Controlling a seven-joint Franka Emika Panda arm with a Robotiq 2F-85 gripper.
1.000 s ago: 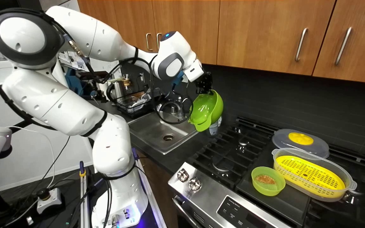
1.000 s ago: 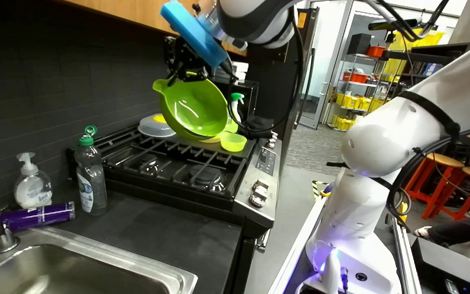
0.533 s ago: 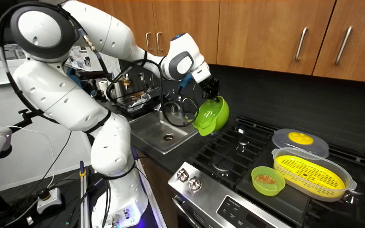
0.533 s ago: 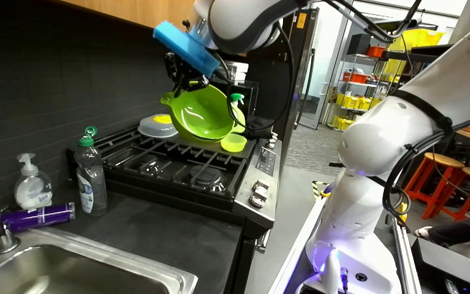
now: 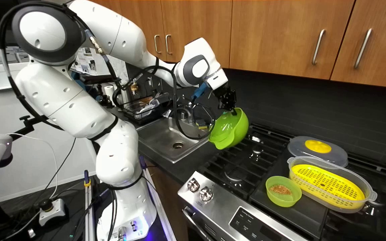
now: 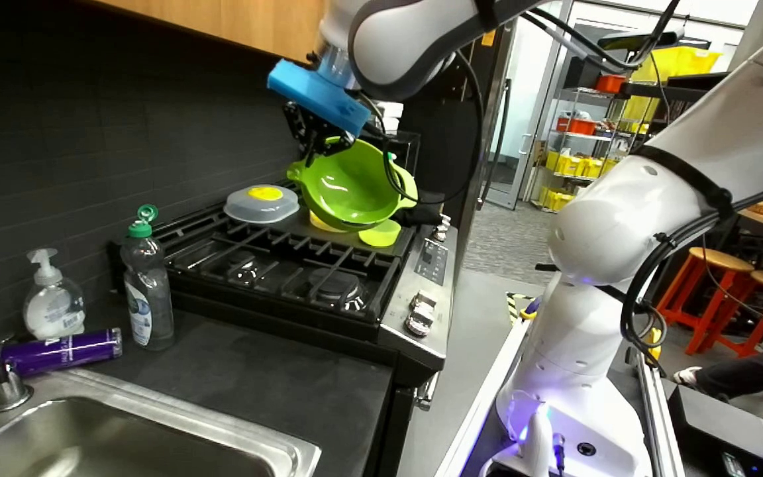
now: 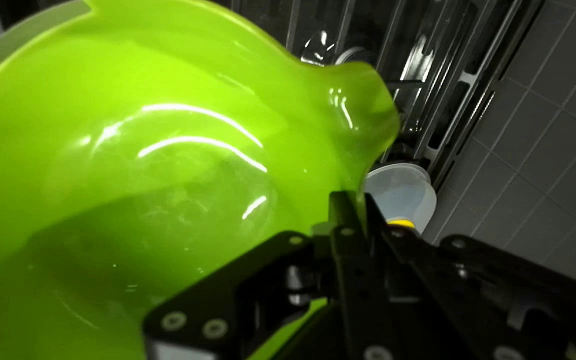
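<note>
My gripper (image 5: 234, 111) is shut on the rim of a glossy green bowl (image 5: 230, 132) near its spout. In the wrist view the fingertips (image 7: 357, 207) pinch the bowl's wall (image 7: 193, 175), one inside and one outside. The bowl hangs tilted in the air near the stove's left part, and its inside looks empty. It also shows in an exterior view (image 6: 352, 189) under my gripper (image 6: 318, 158). A small light-green cup (image 5: 284, 202) with brown grains stands on the stove's centre plate. Beside it is a clear oval container (image 5: 338, 208) with a yellow perforated tray (image 5: 327, 182).
A clear lid (image 5: 298, 147) with a yellow centre lies behind the container. The gas stove (image 5: 233, 170) is separated from the sink (image 5: 166, 145) by a stretch of counter. A dish soap bottle (image 6: 148, 285), a pump bottle (image 6: 53, 305) and a purple cylinder (image 6: 63, 350) are on the counter. Wooden cabinets (image 5: 280, 36) hang above.
The gripper and the held bowl have moved toward the stove's middle and lower, away from the sink. The bowl remains tilted in the grip. The cup, container and lid have not moved.
</note>
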